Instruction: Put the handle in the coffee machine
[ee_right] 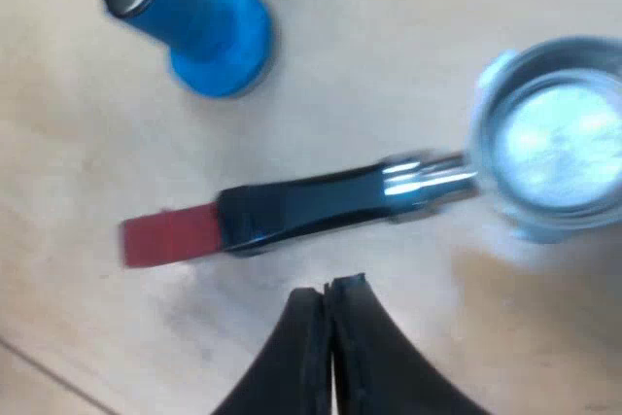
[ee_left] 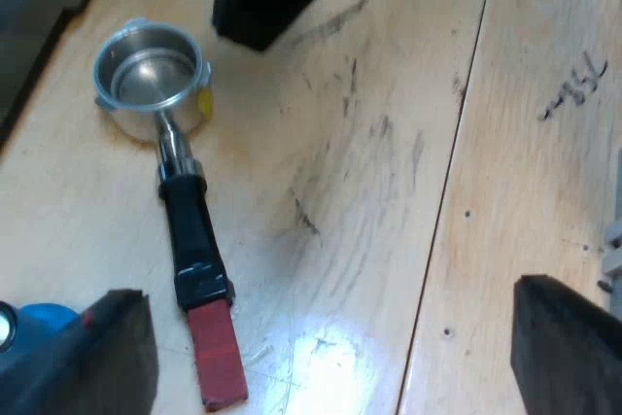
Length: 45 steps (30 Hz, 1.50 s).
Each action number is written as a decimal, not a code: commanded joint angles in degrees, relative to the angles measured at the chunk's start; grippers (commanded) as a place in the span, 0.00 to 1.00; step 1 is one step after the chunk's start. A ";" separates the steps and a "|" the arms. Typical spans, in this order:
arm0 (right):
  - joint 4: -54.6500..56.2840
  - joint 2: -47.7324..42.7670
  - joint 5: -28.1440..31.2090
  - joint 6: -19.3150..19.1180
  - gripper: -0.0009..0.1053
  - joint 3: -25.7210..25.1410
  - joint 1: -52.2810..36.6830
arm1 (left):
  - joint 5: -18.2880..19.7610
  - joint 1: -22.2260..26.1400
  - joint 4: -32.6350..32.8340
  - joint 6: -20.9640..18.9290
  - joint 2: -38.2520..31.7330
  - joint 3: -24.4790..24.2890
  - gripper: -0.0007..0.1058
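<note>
Left fingers (ee_left: 107, 357) spread — right fingers (ee_right: 301, 357) together.

The blue tamper (ee_left: 44, 320) is mostly hidden behind a finger of the left end effector (ee_left: 328, 293) and cut by the frame's edge. In the right wrist view, the basket of the metal holder (ee_right: 330, 203) is blurred and partly cut off.

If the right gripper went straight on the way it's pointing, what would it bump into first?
Probably the dark handle of the metal holder, which lies just ahead of the right gripper and its shut tips. I can't judge how high the gripper is, so it might pass over the handle instead.
</note>
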 commanded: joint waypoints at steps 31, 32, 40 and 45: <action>11.76 -6.48 8.40 -9.77 0.72 -4.10 -0.02 | -10.51 0.04 0.46 -16.29 -20.48 0.29 0.72; 11.76 -5.62 7.82 -9.77 0.72 -4.10 -0.02 | -10.51 0.04 0.47 -16.29 -20.48 0.91 0.72; 11.76 -0.58 7.75 -9.90 0.72 -6.29 -0.20 | -10.51 0.04 -0.61 -16.29 -20.48 3.06 0.72; 11.89 1.54 6.07 -10.62 0.72 -8.23 -1.94 | -10.51 0.04 -2.91 -16.29 -20.31 3.18 0.72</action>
